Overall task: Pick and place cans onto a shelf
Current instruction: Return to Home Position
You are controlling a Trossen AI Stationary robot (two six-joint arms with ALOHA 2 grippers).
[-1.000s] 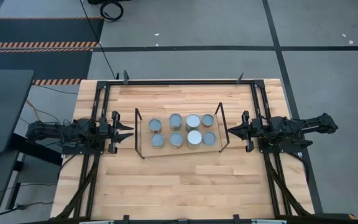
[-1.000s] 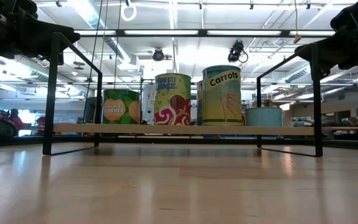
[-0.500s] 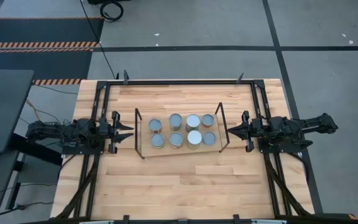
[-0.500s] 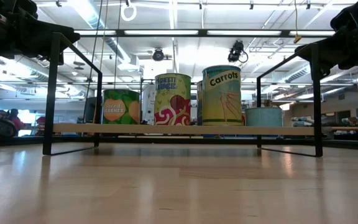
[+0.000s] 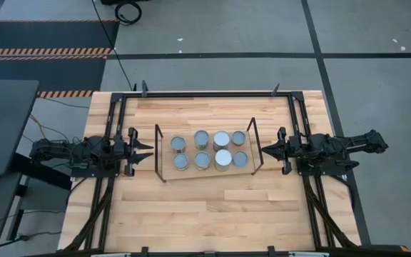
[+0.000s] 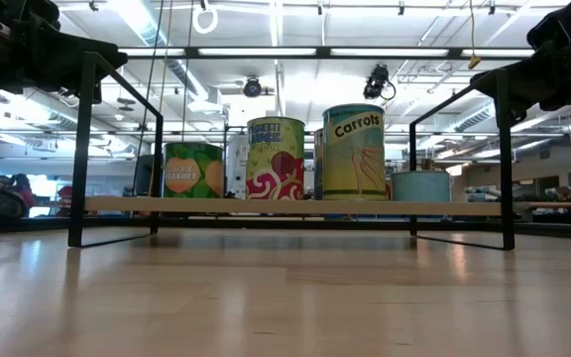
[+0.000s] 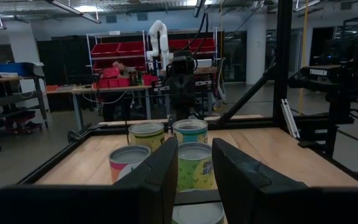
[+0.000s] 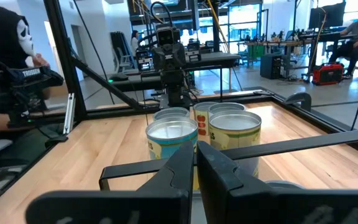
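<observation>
A: How far along is the robot on the light wooden worktop [image 5: 205, 214]?

B: Done, it seems: all eight small silver-lidded cans [image 5: 202, 160] stand in two rows of four on the low wood shelf with black wire ends [image 5: 212, 172]. The left tool [image 5: 148, 152] waits off its left end, narrowly parted and empty; the right tool [image 5: 263, 148], pinched together, off its right end.

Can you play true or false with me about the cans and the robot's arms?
1. All eight cans stand on the shelf. True.
2. The right gripper holds a can. False: it is shut on nothing, off the shelf's right end.
3. The Carrots can lies on its side. False: it stands upright.
4. Two lids are brighter white than the rest. True.
5. The left gripper touches a can. False: it is open, off the shelf's left end.
</observation>
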